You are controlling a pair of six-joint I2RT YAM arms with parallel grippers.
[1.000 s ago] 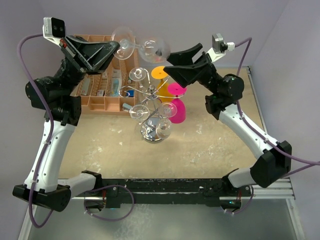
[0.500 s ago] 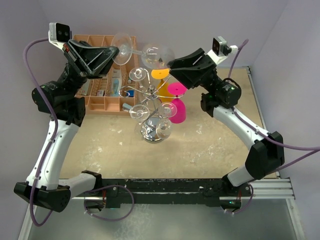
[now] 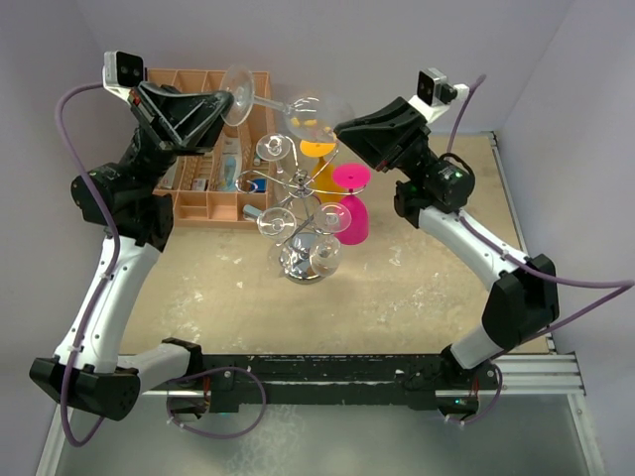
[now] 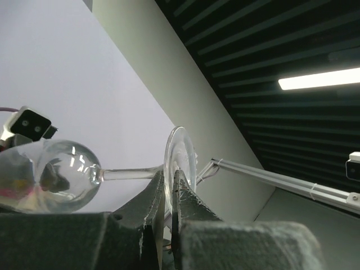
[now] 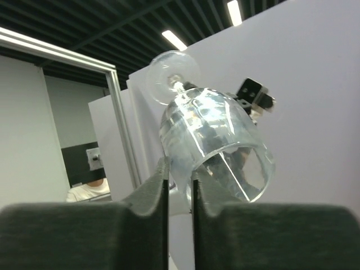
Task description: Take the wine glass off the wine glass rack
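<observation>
The wine glass (image 3: 310, 111) is off the wine glass rack (image 3: 298, 188), held in the air above the rack's far side. It lies nearly level, foot to my left and bowl to my right. My left end effector (image 3: 230, 94) is clamped tight on the edge of the round foot (image 4: 180, 152); in the left wrist view the disc stands pinched between the two fingers. My right end effector (image 3: 342, 127) meets the bowl (image 5: 214, 140) from the other side. Its fingers (image 5: 160, 183) stand a narrow gap apart with the bowl's wall dipping between them, but I cannot tell whether the pads are pressing on the glass. Below, several other clear glasses (image 3: 276, 220) hang from the rack's curled arms. A pink plastic glass (image 3: 352, 213) and an orange one (image 3: 317, 147) hang there too, on the right. An orange compartment tray (image 3: 213, 203) sits on the left of the speckled worktop (image 3: 417, 288).
</observation>
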